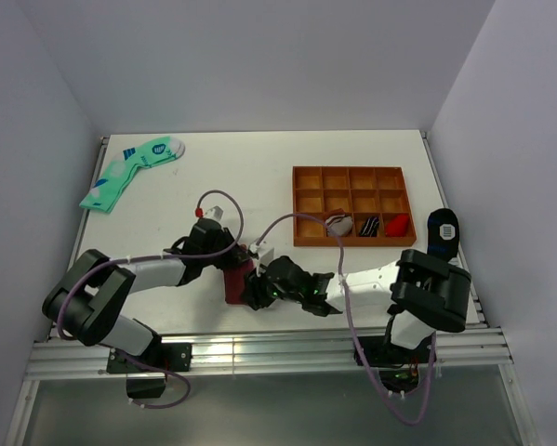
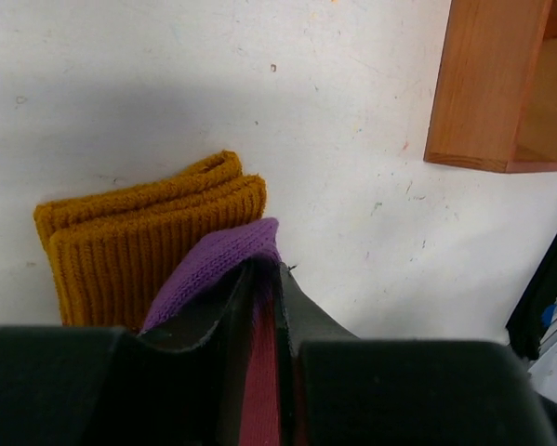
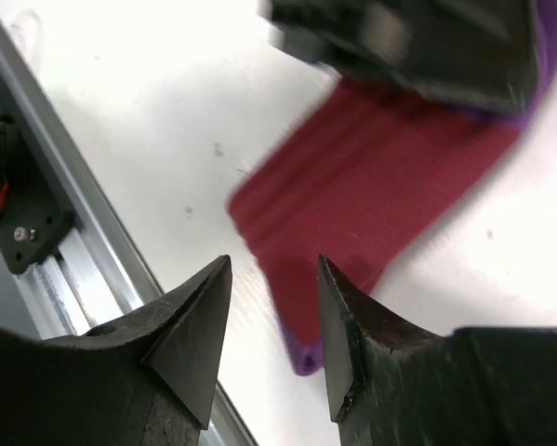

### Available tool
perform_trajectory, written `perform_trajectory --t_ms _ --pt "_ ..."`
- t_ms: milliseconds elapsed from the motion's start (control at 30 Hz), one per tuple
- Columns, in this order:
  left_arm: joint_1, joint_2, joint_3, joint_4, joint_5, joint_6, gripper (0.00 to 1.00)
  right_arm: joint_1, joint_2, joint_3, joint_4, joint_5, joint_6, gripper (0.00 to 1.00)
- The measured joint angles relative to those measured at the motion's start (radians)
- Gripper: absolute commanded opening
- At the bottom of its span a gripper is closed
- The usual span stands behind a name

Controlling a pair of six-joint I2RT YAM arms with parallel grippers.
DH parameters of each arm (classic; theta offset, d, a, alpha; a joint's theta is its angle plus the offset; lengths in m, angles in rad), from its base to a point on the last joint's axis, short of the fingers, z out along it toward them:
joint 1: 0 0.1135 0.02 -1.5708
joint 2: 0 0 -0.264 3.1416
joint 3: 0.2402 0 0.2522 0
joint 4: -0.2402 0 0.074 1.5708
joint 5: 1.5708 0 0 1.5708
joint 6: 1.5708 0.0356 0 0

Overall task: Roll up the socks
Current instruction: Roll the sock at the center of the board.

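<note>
**Asker:** Where are the socks?

**Me:** The socks [image 1: 233, 282] lie on the bench [image 1: 259, 167], close to its near edge and between my two arms. They are well apart from the wooden tray [image 1: 351, 171], which sits farther back and to the right. The maroon length runs toward the metal rail [image 3: 73, 251] at the front, and a purple end [image 3: 301, 358] lies nearest that rail.

**Asker:** What has your left pincer got?

**Me:** My left pincer [image 2: 269, 269] is almost closed, and it has the socks. Its fingers pinch a purple part, and maroon knit fills the thin gap between them. Just past the tips the mustard cuff [image 2: 143, 237] lies folded double, flat on the bench. The purple fold rests partly over it.

**Asker:** And the right one?

**Me:** My right pincer [image 3: 273, 265] stands partly open and holds nothing. From its wrist view the maroon length lies just beyond the gap, with my left pincer blurred above it. I cannot tell whether the right tips touch the bench.

**Asker:** What else is on the bench?

**Me:** Mint-green socks [image 1: 129, 174] lie near the far left corner. A black sock with blue patches [image 1: 443, 230] lies just right of the tray, by the bench's right edge. The tray's near row holds three rolled bundles, each in its own compartment: a pale bundle [image 1: 338, 224], a striped bundle [image 1: 369, 226] in black and white, and a red bundle [image 1: 398, 224].
</note>
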Motion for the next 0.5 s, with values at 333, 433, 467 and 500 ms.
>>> perform_trajectory --t_ms 333,433,467,500 --pt "0.008 -0.001 0.015 -0.024 0.033 0.049 0.25 0.025 -0.081 0.132 -0.200 0.068 -0.205 0.50" --pt "0.008 -0.017 0.020 -0.045 0.039 0.053 0.26 0.010 -0.101 0.132 -0.239 0.066 -0.245 0.49" --pt "0.008 -0.026 0.022 -0.057 0.039 0.056 0.26 0.008 -0.106 0.132 -0.250 0.066 -0.254 0.49" --pt "0.008 -0.035 0.023 -0.064 0.039 0.058 0.26 0.005 -0.113 0.132 -0.262 0.065 -0.263 0.49"
